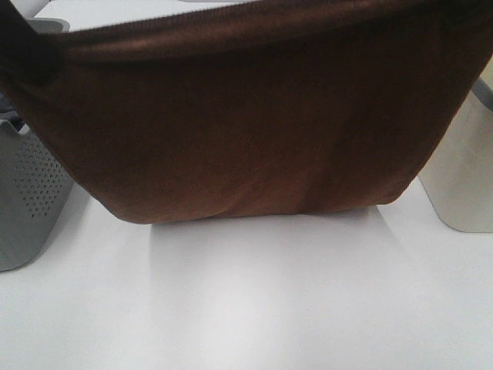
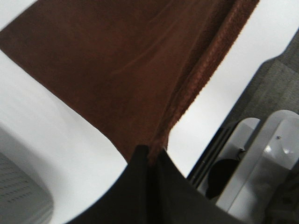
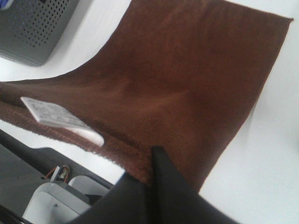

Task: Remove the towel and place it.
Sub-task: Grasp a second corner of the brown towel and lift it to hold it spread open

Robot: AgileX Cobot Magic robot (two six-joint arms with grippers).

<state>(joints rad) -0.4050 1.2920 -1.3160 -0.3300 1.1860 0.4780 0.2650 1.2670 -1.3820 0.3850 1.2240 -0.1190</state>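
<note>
The towel (image 1: 246,123), a large dark reddish-brown plush cloth, hangs stretched across the exterior high view with my dark left gripper showing at the upper left there. Its lower edge sags just above the white table (image 1: 254,301). In the left wrist view my left gripper (image 2: 152,154) is shut on one top corner of the towel (image 2: 117,70), the cloth pinched between the black fingers. In the right wrist view my right gripper (image 3: 150,161) is shut on the other top edge of the towel (image 3: 187,79), beside its small white printed tag (image 3: 51,114).
A grey perforated basket (image 1: 27,193) stands at the left of the table; the right wrist view also catches the basket (image 3: 32,28). A cream bin with a grey rim (image 1: 462,169) stands at the right. The table edge and the robot's base (image 2: 261,158) lie below the left gripper.
</note>
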